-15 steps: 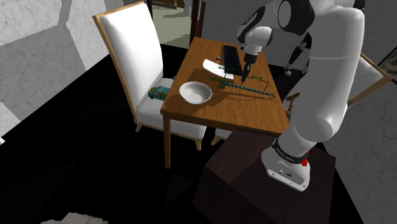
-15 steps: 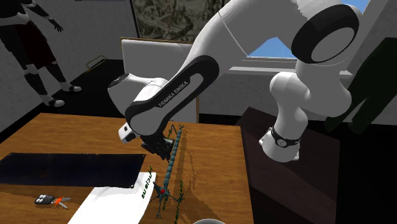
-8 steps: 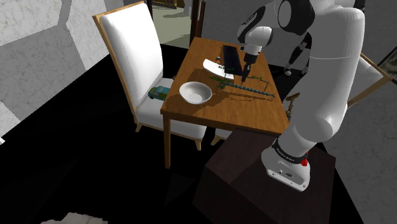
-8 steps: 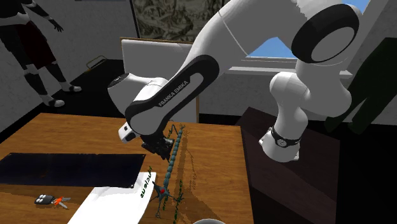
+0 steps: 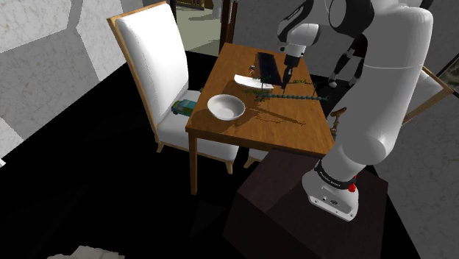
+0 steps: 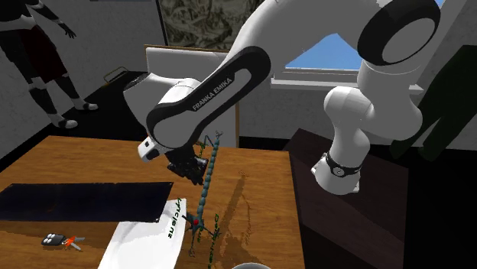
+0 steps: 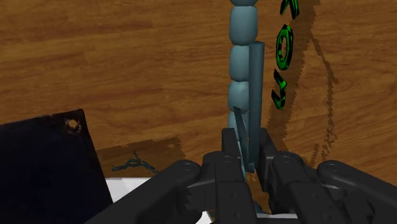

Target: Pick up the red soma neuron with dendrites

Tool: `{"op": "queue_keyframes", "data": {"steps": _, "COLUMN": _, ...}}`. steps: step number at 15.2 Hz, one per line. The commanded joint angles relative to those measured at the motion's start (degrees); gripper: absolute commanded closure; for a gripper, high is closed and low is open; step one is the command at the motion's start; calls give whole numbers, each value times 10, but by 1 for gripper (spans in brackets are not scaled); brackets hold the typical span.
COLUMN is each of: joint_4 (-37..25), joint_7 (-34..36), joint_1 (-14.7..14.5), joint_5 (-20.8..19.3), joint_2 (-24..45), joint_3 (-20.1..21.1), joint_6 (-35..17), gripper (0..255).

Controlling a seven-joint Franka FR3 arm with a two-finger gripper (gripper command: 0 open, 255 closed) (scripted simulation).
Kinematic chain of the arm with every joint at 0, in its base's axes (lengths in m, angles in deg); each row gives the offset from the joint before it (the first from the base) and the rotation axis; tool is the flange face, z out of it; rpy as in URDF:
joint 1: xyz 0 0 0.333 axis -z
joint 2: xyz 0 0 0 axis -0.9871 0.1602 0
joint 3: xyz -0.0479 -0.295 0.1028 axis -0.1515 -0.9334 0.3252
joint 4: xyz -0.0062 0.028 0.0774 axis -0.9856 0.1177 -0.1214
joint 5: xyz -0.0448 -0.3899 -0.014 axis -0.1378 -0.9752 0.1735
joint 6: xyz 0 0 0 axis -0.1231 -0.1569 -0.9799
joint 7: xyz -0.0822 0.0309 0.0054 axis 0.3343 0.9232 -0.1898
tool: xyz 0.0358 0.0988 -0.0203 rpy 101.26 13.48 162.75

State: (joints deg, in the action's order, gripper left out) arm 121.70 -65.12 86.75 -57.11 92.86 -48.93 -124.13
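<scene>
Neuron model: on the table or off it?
Off it: the gripper clasps the neuron model; its shadow lies apart on the table.

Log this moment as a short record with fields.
target: neuron model, teal beaded axon, red soma
hold: gripper shut on the neuron model's axon
target state: held above the table, shadow beneath it
also on table: white bowl, black mat, white sheet, keys
on chair seat: small toy car
</scene>
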Motion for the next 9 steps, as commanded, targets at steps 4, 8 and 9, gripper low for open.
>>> {"op": "queue_keyframes", "data": {"steps": 4, "joint_4": -12, "joint_7": 15, "joint_1": -8, "joint_5": -19, "joint_2": -25, "joint_3": -9, "joint_6": 29, "gripper": 255}}
{"op": "queue_keyframes", "data": {"steps": 8, "joint_4": -21, "joint_7": 23, "joint_1": -12, "joint_5": -30, "joint_2": -39, "joint_3": -14, "joint_6": 48, "gripper": 255}}
{"op": "queue_keyframes", "data": {"steps": 9, "joint_4": -21, "joint_7": 23, "joint_1": -12, "joint_5": -30, "joint_2": -39, "joint_3": -14, "joint_6": 48, "gripper": 255}}
